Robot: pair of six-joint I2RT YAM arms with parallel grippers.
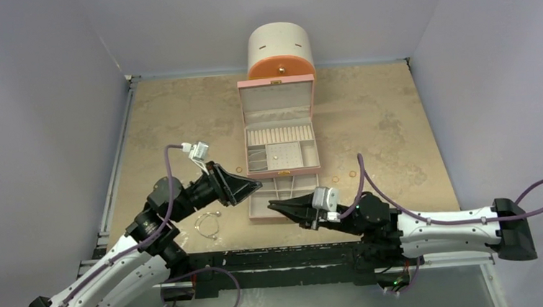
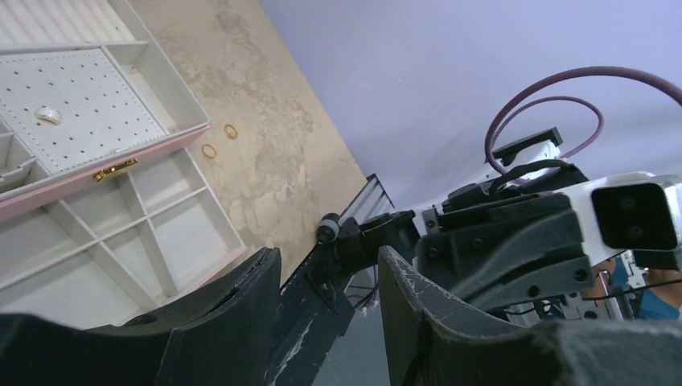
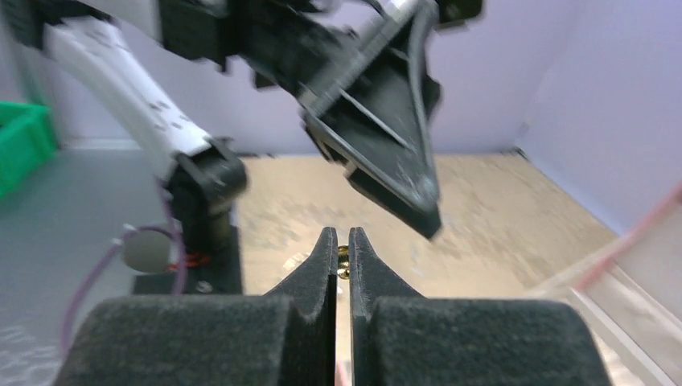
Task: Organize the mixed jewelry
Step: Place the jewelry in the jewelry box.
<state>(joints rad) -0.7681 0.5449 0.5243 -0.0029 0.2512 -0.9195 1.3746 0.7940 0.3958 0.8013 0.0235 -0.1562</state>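
Note:
My right gripper hovers over the front tray of the pink jewelry box. In the right wrist view it is shut on a tiny gold piece pinched near the fingertips. My left gripper is open and empty, just left of the box's front edge; its fingers stand apart in the left wrist view. A thin silvery wire bangle lies on the table under the left arm. Two small gold rings lie right of the box. One small pale piece sits on the perforated pad.
The box stands open, lid upright, with divided compartments at the front. A round cream-and-orange drawer cabinet stands behind it. Another ring lies left of the box. Both grippers are close together at the box's front.

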